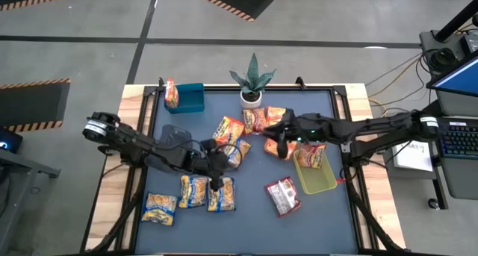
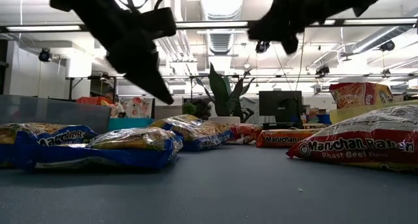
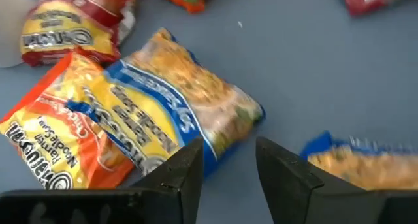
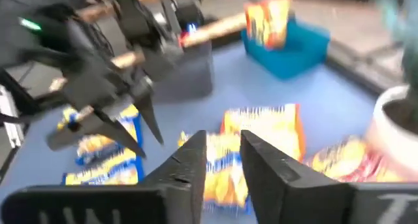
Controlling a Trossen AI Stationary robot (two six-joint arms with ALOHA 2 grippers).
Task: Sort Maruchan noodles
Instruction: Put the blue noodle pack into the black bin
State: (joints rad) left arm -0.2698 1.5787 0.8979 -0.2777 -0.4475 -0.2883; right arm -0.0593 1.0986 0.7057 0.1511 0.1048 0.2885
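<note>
Nearest the bottom edge of the high view, three yellow-and-blue packets [image 1: 192, 194] and the red-and-white packet [image 1: 283, 196] are lying loose on the table [image 1: 246, 226]. Just above them, left of centre, the left gripper [image 1: 215, 172] is hovering with fingers apart and empty beside another blue packet [image 3: 189, 103]. Right of centre, the right gripper [image 1: 282, 145] is hanging over the orange packets [image 1: 254, 122], its fingers slightly apart, gripping nothing. One packet [image 1: 311, 156] is sitting in the yellow-green bin [image 1: 317, 181]; farther up, upper left, another [image 1: 172, 93] is standing in the blue bin [image 1: 189, 99]. By the look of it, sorting is barely starting: two binned, most packets waiting.
</note>
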